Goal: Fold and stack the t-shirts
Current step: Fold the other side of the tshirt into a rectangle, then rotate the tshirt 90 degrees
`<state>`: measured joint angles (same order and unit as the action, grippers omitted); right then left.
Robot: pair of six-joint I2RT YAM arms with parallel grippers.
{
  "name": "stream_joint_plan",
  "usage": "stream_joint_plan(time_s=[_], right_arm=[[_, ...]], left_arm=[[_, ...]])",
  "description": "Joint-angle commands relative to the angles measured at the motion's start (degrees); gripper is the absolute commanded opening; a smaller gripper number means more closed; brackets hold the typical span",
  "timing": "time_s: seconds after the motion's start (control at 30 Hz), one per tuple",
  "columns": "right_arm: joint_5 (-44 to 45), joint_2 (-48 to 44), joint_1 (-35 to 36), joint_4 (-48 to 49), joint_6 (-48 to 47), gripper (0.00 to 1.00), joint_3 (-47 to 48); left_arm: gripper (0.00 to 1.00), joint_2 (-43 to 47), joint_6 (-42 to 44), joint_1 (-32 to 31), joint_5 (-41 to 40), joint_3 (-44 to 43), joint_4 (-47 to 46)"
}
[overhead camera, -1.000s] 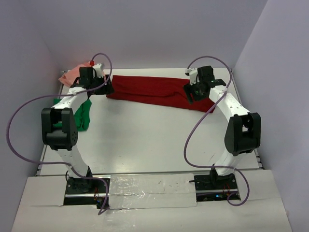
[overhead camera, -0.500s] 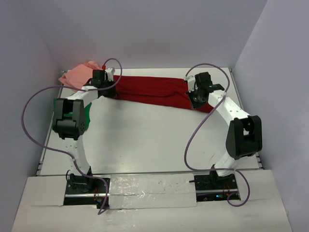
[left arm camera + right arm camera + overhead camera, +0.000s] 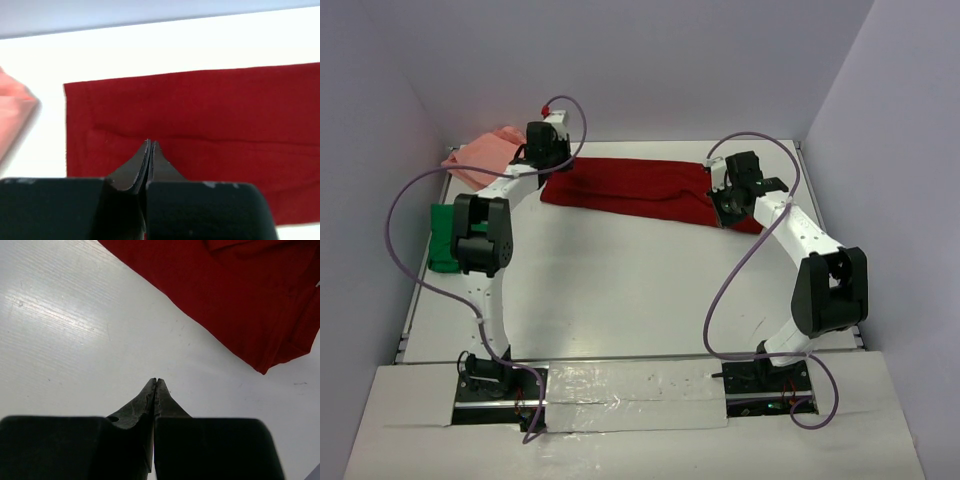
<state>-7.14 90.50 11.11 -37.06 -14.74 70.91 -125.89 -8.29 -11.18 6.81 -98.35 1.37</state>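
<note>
We count:
- Table, white.
- Red shirt, a long flat band across the far side.
- Pink shirt, far-left corner.
- Green shirt, left edge.
- Left gripper, fingers pressed together, empty, over the red shirt's left end.
- Right gripper, likewise closed and empty, over bare table beside the red shirt.

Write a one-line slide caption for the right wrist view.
Right fingers shut on nothing above the white table; the dark red t-shirt lies beyond their tips, untouched.
</note>
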Motion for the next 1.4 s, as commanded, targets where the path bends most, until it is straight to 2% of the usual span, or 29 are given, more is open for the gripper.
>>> stream_joint_plan(time_s=[0.0, 0.2, 0.4, 0.67, 0.83, 0.97, 1.2, 1.37], right_arm=[[1.51, -1.73, 0.49, 1.20, 1.55, 0.00, 1.59], [7.31, 3.62, -0.21, -5.29, 7.79, 0.00, 10.72], [9.94, 7.22, -1.01, -8.11, 11.66, 0.00, 19.86], [9.51, 19.96, -1.71, -16.63, 14.39, 0.00, 32.79], [8.02, 31.12, -4.08, -19.54, 14.65, 0.00, 38.67], [9.42, 36.48, -6.27, -21.03, 14.65, 0.00, 43.60], [10.04, 42.21, -9.97, -23.67, 14.65, 0.00, 49.49], [8.46, 43.35, -13.48, -23.58, 14.65, 0.00, 51.16]], left_arm=[[0.00, -5.06, 1.00, -0.69, -0.75, -6.82, 4.48], [0.00, -14.28, 1.53, -1.21, -1.45, -20.36, 18.92], [0.00, -14.91, 2.05, -1.30, -0.48, -21.36, 26.22], [0.00, -12.37, 2.49, -1.04, 1.28, -14.70, 27.81], [0.00, -9.38, 2.41, -0.77, 2.07, -10.55, 25.97], [0.00, -8.24, 2.23, -0.69, 2.07, -8.62, 24.92], [0.00, -7.10, 1.97, -0.33, 2.95, -6.60, 25.26], [0.00, -2.36, 2.23, -0.25, 5.14, 0.25, 24.91]])
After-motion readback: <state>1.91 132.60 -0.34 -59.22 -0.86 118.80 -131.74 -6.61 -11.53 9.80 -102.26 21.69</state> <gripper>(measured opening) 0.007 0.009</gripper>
